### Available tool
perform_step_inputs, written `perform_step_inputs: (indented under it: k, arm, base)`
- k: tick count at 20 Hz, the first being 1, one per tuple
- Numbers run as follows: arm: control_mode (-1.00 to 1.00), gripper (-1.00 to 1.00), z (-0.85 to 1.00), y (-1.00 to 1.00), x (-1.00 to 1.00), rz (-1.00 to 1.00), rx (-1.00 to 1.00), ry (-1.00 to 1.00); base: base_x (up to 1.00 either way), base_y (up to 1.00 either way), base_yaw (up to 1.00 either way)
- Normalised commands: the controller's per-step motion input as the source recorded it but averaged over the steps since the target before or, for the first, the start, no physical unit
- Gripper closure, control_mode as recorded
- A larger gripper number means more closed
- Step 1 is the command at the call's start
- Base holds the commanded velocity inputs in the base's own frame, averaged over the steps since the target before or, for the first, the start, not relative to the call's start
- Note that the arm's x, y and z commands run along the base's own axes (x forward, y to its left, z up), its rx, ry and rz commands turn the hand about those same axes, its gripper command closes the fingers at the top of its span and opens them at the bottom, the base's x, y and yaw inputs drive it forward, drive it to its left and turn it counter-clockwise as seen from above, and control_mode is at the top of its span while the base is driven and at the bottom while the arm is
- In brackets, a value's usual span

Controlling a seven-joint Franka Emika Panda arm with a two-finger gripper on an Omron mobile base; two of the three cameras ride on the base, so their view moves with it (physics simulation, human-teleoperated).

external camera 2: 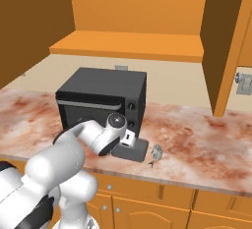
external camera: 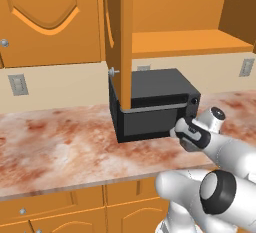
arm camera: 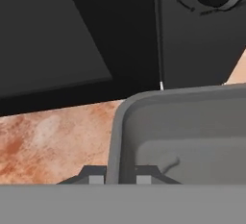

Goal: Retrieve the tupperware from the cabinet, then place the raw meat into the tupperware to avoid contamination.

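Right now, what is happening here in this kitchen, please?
The robot arm has the tupperware on the counter, in front of the black microwave. Its tool is shut on the container's rim, one finger on each side of the wall. The cabinet above stands open. A small grey item, perhaps the meat, lies beside the container, not yet inside.

base views flank the microwave (external camera: 150,104) — hand view close above tupperware (arm camera: 182,131).

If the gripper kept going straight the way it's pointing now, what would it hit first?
Probably the tupperware: the gripper straddles its near rim, fingertips either side of the wall, so the rim is already between them. Beyond it stands the black microwave front, though depth is hard to judge.
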Motion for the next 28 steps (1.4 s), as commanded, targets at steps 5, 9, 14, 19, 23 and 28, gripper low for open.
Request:
perform_step_inputs:
  k: [5,9,14,19,23,28]
  arm:
    - [-1.0,1.0,-0.15,0.26,-0.37,-0.1,0.0,0.01]
    - [-1.0,-1.0,-0.22,0.42,-0.22,-0.07,0.0,0.0]
    - [-1.0,-1.0,-0.38,0.46,-0.04,-0.04,0.0,0.0]
    - [-1.0,-1.0,-0.61,0.38,0.0,-0.01,0.0,-0.03]
    - [-1.0,-1.0,-0.46,0.3,0.0,0.0,0.0,-0.03]
    - [-1.0,-1.0,0.16,0.04,-0.04,-0.02,0.0,0.01]
  base:
    - [0.0,0.0,0.0]
    - [0.0,0.0,0.0]
    - [0.0,0.0,0.0]
    - [0.0,0.0,0.0]
    - [0.0,0.0,0.0]
    - [0.0,0.0,0.0]
